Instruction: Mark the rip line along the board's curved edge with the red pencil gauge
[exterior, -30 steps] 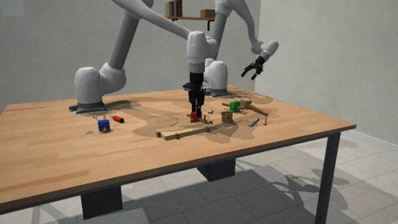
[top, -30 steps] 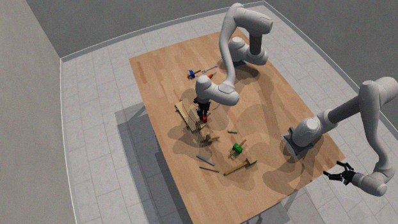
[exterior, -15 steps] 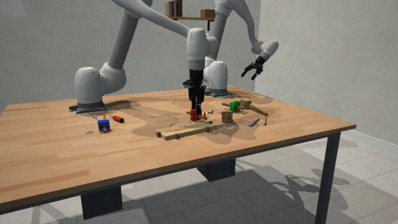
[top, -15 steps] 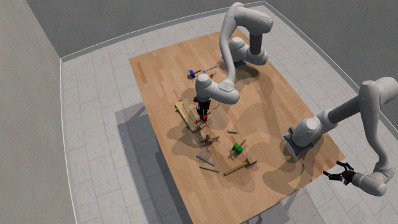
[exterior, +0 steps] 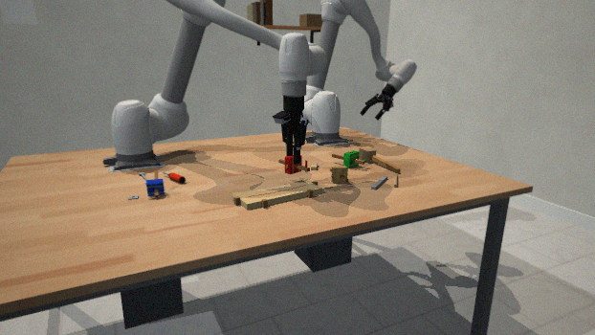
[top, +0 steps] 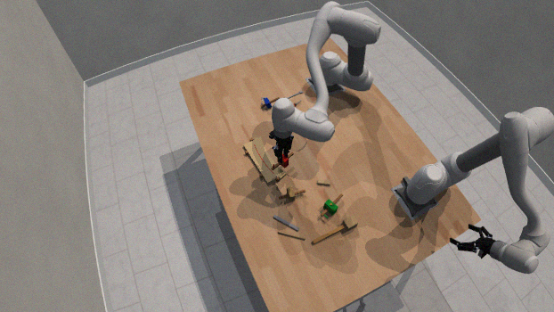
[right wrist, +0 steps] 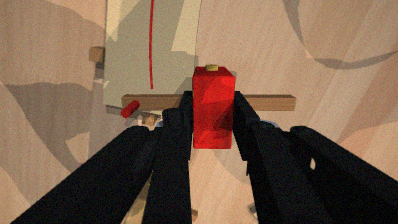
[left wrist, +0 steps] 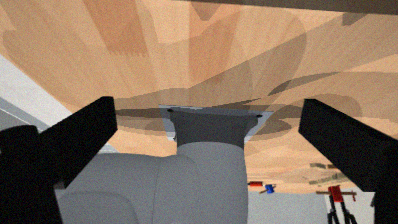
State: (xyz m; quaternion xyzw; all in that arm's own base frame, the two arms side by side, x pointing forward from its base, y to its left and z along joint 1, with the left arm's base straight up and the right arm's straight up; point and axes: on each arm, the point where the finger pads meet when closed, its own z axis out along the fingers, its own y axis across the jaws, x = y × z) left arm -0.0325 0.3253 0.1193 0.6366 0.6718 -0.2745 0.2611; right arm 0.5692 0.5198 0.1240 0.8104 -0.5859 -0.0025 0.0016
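With the right gripper [top: 282,157] [exterior: 293,162] [right wrist: 211,105] clamped on the red pencil gauge [top: 285,160] [exterior: 289,165] [right wrist: 213,110], gauge beside the board [top: 260,160] [exterior: 275,195] [right wrist: 145,55], contact with bench unclear, red line [right wrist: 151,45] on board, left gripper [top: 460,234] [exterior: 371,114] [left wrist: 208,116] wide, off past the table edge.

Red gauge [top: 285,161] [exterior: 289,165] [left wrist: 335,194] [right wrist: 213,111] slightly higher, seemingly
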